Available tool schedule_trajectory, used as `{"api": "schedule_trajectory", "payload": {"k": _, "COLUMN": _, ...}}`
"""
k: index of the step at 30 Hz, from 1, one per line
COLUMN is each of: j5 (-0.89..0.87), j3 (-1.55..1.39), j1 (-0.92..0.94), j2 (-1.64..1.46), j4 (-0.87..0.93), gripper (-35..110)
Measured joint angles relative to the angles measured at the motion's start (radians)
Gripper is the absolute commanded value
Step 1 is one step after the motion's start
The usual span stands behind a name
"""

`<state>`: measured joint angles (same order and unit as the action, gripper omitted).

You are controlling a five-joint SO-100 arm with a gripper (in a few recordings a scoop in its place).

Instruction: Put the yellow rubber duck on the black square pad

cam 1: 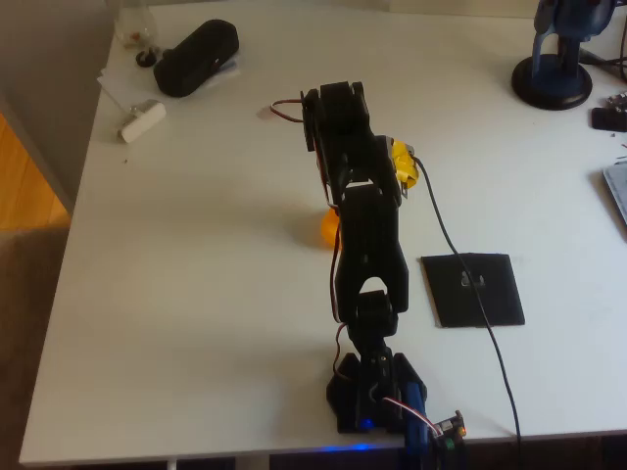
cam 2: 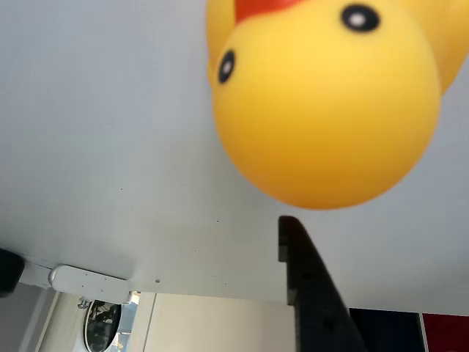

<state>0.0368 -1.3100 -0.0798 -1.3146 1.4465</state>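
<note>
One yellow rubber duck (cam 2: 322, 110) sits mid-desk (cam 1: 196, 294), half hidden beside the arm, well apart from the black square pad (cam 1: 473, 290) toward the near right edge; whether the hand is wide or narrow I cannot tell, so centre one finger (cam 2: 308, 293) each side before closing.

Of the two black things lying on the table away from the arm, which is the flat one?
The black square pad, right of the arm in the overhead view: thin and square with a cable across it. The black pouch at top left is bulky and oblong.
</note>
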Motion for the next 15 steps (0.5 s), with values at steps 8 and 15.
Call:
{"api": "schedule_trajectory", "payload": {"k": 8, "j5": 0.000, "j3": -0.091, "j1": 0.000, "j2": 0.000, "j4": -0.002, "gripper": 49}}
{"api": "schedule_trajectory", "payload": {"k": 15, "j5": 0.002, "j3": -0.138, "j1": 0.000, "j2": -0.002, "j4": -0.008, "gripper": 49}}
